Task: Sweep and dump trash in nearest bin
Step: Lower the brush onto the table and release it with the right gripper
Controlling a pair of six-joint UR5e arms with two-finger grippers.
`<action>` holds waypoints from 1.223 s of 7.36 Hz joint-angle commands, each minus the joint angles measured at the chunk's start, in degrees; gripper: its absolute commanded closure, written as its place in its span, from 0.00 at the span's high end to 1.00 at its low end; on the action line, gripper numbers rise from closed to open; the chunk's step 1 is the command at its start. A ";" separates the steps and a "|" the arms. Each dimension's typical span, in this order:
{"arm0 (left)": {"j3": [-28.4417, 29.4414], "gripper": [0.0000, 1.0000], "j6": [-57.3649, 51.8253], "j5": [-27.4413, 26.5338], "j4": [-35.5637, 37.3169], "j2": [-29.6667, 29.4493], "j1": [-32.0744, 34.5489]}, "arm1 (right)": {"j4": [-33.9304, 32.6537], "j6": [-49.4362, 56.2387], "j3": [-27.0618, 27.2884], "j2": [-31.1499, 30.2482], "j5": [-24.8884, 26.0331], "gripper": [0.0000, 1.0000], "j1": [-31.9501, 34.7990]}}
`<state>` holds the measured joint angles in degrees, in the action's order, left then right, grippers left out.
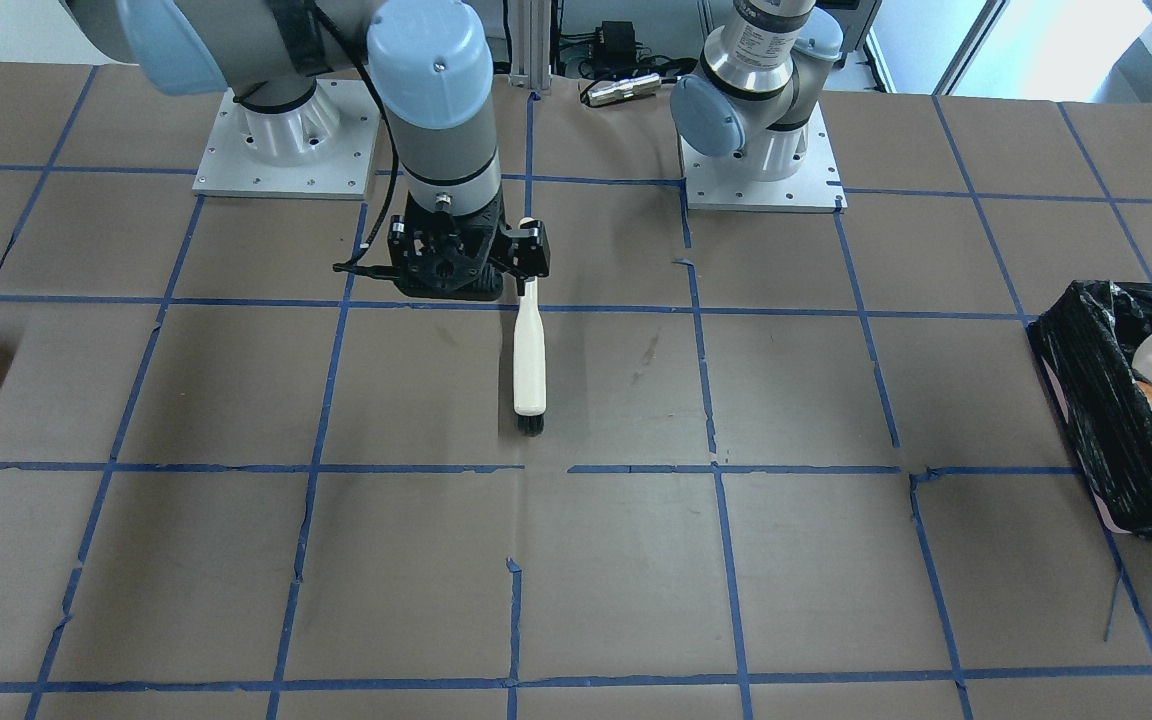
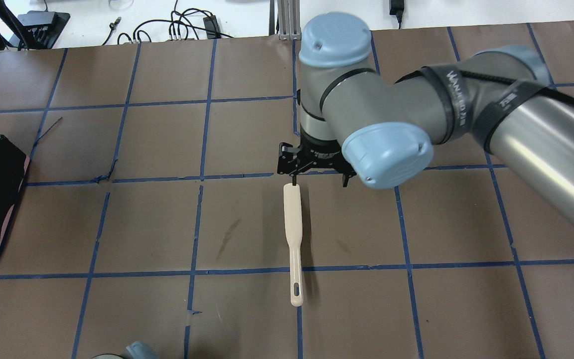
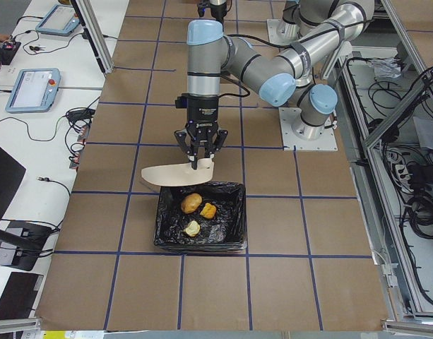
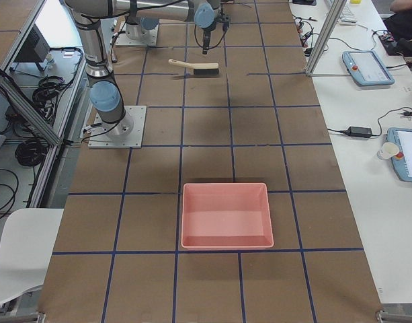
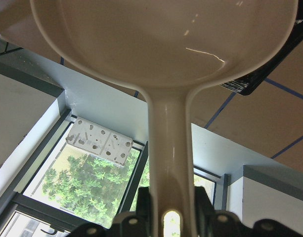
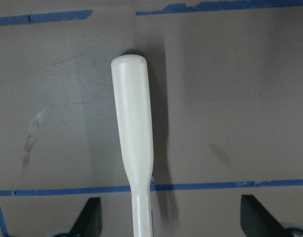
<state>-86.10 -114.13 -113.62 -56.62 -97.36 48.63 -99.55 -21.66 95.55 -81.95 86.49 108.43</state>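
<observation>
A: Nearest: pan (image 5: 161, 39), left claw (image 5: 173, 210) clamped on its handle, over bin (image 3: 236, 212). All three scraps (image 3: 191, 203) inside.
B: Centre: brush (image 2: 292, 209) flat on table (image 2: 117, 224); right claw (image 6: 173, 219) above its handle, spread wide, empty. Judged: dump done; pan left to set down.

Overhead looks forward and down; front-facing looks back from across the table (image 1: 836, 600); both share the brush (image 1: 530, 360) beneath the right gripper's (image 1: 466, 268) spread jaws. Side cameras watch from the table ends. The left wrist camera peers closely along the dustpan (image 5: 163, 49) clamped in the left gripper's (image 5: 167, 219) jaws.
</observation>
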 commanded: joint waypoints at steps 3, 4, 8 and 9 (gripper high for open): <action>-7.47 0.00 14.52 8.76 0.01 -1.77 5.15 | 8.41 14.07 -6.78 -3.48 6.24 1.00 -12.43; -9.07 0.00 15.85 12.07 -0.07 -1.69 7.60 | 8.76 16.62 -6.87 -3.83 6.58 1.00 -14.11; -11.80 0.00 40.57 17.51 -4.88 -2.39 19.82 | 9.56 17.00 -5.11 -6.55 6.23 1.00 -14.13; -13.12 0.00 47.26 21.38 -4.99 -3.00 20.89 | 9.38 16.30 -4.67 -6.64 6.15 1.00 -13.95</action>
<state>-97.68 -75.23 -96.57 -60.63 -99.86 67.56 -89.98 -4.86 90.43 -88.34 92.76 94.35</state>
